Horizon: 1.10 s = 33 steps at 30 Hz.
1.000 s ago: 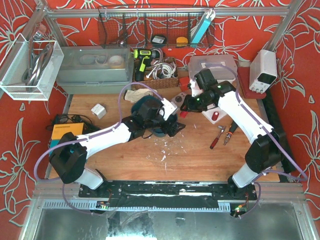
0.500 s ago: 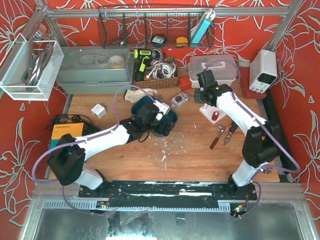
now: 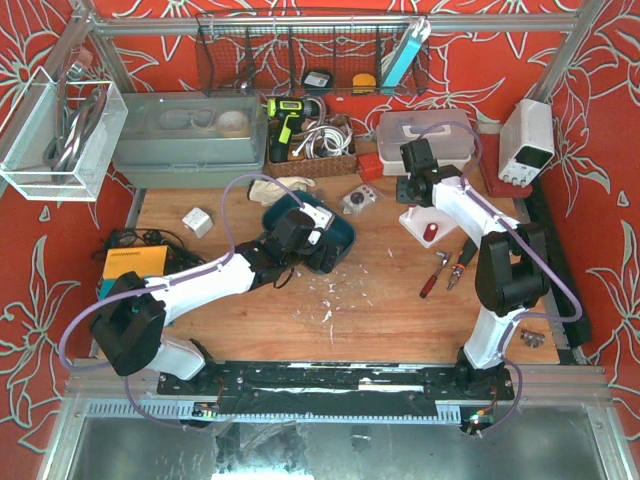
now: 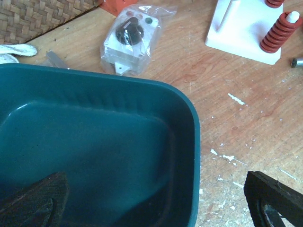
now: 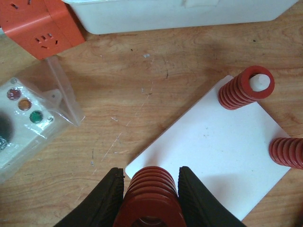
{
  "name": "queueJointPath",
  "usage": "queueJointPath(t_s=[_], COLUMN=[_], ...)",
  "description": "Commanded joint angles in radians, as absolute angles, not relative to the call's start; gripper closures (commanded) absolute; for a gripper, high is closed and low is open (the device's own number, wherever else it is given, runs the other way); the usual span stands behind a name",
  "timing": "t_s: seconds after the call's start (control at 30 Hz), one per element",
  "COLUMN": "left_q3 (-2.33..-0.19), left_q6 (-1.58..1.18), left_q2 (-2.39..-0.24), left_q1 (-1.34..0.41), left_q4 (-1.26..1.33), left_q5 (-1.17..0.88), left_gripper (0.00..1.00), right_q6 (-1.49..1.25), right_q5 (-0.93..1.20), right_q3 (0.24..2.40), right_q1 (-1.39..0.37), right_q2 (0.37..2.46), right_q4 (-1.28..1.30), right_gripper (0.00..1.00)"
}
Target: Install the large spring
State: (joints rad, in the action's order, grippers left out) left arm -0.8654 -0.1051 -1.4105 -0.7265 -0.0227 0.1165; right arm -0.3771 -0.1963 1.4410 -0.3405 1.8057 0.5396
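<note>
My right gripper [image 5: 150,198] is shut on the large red spring [image 5: 151,196], one finger on each side. It holds the spring over the left corner of the white base plate [image 5: 222,151]. A smaller red spring [image 5: 246,87] sits on a white peg on that plate, and another red spring [image 5: 288,152] shows at the plate's right edge. In the top view the right gripper [image 3: 412,190] is above the plate [image 3: 418,222]. My left gripper [image 4: 151,203] is open and empty over the teal bin [image 4: 94,142], also seen in the top view [image 3: 322,252].
A bagged switch box [image 5: 28,123] and an orange socket block [image 5: 40,23] lie left of the plate. A white lidded box [image 3: 425,135] stands behind it. Pliers and a red screwdriver [image 3: 445,270] lie to the right. A wicker basket [image 3: 315,150] is at the back.
My right gripper has moved from the table's middle, near the left gripper, back and right to the white plate. The left gripper has drawn back over the teal bin.
</note>
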Motion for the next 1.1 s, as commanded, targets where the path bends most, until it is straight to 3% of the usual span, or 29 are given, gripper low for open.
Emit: queueJointPath(t_s=[0.0, 0.77, 0.9, 1.07], left_q3=[-0.861, -0.854, -0.852, -0.864], left_q6=[-0.101, -0.11, -0.121, -0.126], left_q2=[-1.382, -1.39, -1.392, -1.391], left_q1=[-0.729, -0.729, -0.729, -0.729], left_q4=[-0.032, -0.057, -0.061, -0.066], left_q5=[0.151, 0.189, 0.19, 0.193], left_gripper=[0.0, 0.0, 0.0, 0.0], right_q6=[-0.401, -0.392, -0.403, -0.391], right_q5=[-0.218, -0.127, -0.156, -0.143], right_q3=[1.461, 1.399, 1.385, 1.387], right_q1=[-0.344, -0.332, -0.33, -0.324], right_q2=[1.816, 1.885, 1.897, 1.87], right_q4=[0.52, 0.465, 0.455, 0.458], right_gripper=[1.0, 0.99, 0.89, 0.51])
